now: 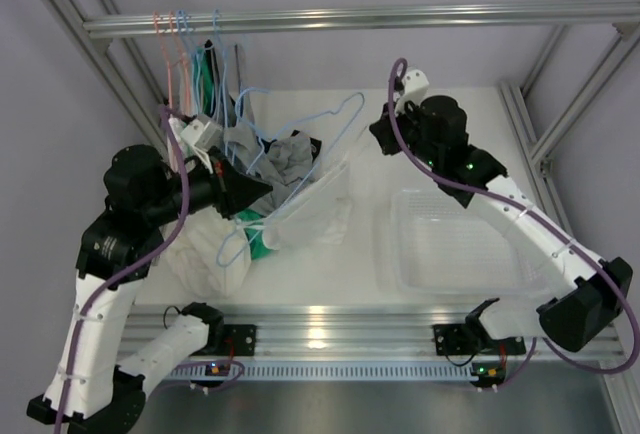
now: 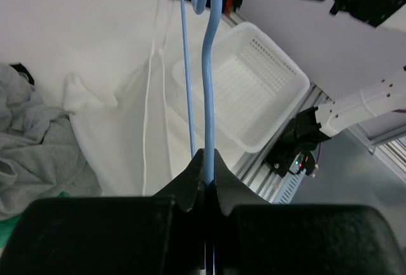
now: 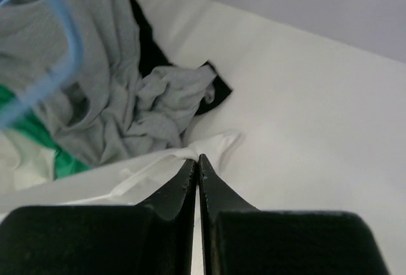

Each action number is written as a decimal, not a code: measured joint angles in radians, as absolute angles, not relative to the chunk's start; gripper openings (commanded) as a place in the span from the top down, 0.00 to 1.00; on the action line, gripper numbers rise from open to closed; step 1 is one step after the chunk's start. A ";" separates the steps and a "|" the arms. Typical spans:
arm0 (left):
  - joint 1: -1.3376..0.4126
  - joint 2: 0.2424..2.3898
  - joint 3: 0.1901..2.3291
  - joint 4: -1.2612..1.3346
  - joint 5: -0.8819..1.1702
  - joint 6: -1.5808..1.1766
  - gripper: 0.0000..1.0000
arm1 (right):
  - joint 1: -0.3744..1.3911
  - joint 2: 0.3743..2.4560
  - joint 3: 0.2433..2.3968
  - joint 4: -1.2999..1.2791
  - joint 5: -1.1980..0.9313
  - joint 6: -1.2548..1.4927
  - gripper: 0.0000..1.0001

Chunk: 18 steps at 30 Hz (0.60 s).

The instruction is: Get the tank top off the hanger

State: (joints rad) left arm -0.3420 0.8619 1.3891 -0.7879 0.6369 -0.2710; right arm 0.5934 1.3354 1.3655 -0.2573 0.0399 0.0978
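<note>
1 hanger [image 2: 208, 85] pinched in left gripper [image 2: 207, 161], tank top [image 2: 117, 145] just beyond

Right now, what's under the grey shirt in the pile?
Black fabric pokes out at the right edge of the grey shirt, and a green garment shows at its lower-left edge. Anything else beneath it is covered by the shirt's folds.

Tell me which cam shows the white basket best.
Left wrist: the white basket shows crisp rim and perforated floor, with the blue hanger crossing its left end. Top external has it nearly whole but washed out against the table. Right wrist doesn't show it.
</note>
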 measured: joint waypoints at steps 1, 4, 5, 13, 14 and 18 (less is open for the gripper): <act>-0.342 0.857 1.390 -0.758 0.630 -0.277 1.00 | 0.595 1.311 1.320 -0.248 -0.002 0.121 1.00; -0.342 0.850 1.381 -0.618 0.628 -0.320 1.00 | 0.617 1.219 1.158 -0.163 -0.125 0.207 1.00; -0.342 0.848 1.367 -0.553 0.628 -0.337 1.00 | 0.631 1.188 1.105 -0.131 -0.165 0.240 1.00; -0.351 0.848 1.055 0.113 0.550 -0.480 1.00 | 0.732 1.088 0.703 0.400 -0.471 0.556 1.00; -0.355 0.862 1.023 0.183 0.537 -0.497 1.00 | 0.750 1.091 0.651 0.456 -0.496 0.589 1.00; -0.377 0.967 1.017 0.369 0.514 -0.532 1.00 | 0.812 1.107 0.570 0.480 -0.482 0.614 1.00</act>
State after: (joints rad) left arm -0.3775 0.9668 1.0168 0.3695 0.5144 -0.5320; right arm 0.8120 1.1072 0.5697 0.4797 -0.4824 0.6140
